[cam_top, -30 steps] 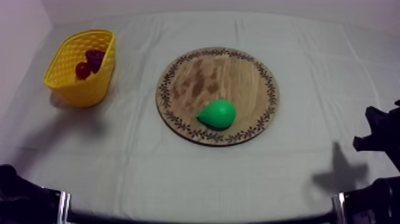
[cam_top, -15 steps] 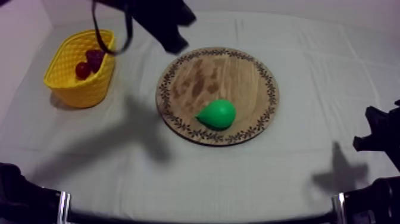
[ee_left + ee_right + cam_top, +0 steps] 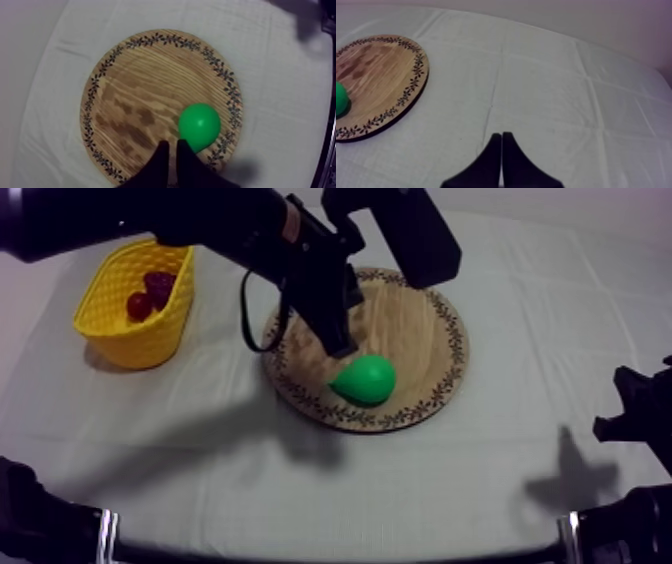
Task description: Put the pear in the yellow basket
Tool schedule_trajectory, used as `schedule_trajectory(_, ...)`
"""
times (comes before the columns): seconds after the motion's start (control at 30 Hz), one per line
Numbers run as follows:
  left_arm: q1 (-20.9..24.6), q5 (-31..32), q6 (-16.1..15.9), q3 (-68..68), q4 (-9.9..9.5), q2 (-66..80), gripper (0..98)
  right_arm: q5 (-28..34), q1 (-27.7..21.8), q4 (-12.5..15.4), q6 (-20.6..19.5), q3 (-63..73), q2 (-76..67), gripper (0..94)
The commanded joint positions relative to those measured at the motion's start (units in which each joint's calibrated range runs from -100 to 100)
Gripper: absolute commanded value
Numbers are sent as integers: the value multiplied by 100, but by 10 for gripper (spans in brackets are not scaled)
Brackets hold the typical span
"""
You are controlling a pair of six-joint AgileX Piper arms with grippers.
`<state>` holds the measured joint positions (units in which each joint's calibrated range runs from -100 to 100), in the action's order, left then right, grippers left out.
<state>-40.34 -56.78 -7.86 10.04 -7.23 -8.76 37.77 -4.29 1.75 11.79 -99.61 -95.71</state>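
Left gripper (image 3: 340,346) is hovering over the round wooden board with the patterned rim (image 3: 425,338), its arm reaching in from the upper left of the top view. In the left wrist view we are seeing its two black fingers (image 3: 161,156) lying close together as a narrow wedge, clenched on nothing. The fingertips are hanging well above the green toy pear (image 3: 365,379); they are not touching it.

The pear is lying on the board, close to the patterned rim on the side toward the table's near edge, and is not in the basket.

The yellow basket (image 3: 140,333) is standing on the grey-white cloth (image 3: 300,488) at the left side of the table, apart from the board. It is holding a small red fruit (image 3: 138,306) and a darker fruit (image 3: 159,283) whose kind we cannot tell.

The right gripper (image 3: 501,134) is held high above the right side of the table, well apart from the board. Its fingers are pressed together over bare cloth, gripping nothing.
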Motion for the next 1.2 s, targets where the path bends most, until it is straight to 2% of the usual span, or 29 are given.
schedule_trajectory(0.0,46,2,105,-100,-4,-103,263,-2,0,-2,0,-5,-5,5)
schedule_trajectory(0.13,137,-189,165,-195,-20,-271,600,-2,0,-2,0,-5,-5,5)
schedule_trajectory(0.2,153,-404,132,-222,-23,-337,706,-2,0,-2,0,-5,-5,5)
schedule_trajectory(0.27,152,-585,119,-248,-14,-394,766,-2,0,-2,0,-5,-5,5)
schedule_trajectory(0.53,99,-1040,61,-178,52,-572,838,-2,0,-2,-2,-5,-5,5)
schedule_trajectory(0.87,-1,-1184,52,76,93,-771,923,-2,0,-2,0,-5,-5,5)
schedule_trajectory(1.17,-19,-1204,-5,-193,223,-1157,914,-2,0,-2,0,-5,-5,5)
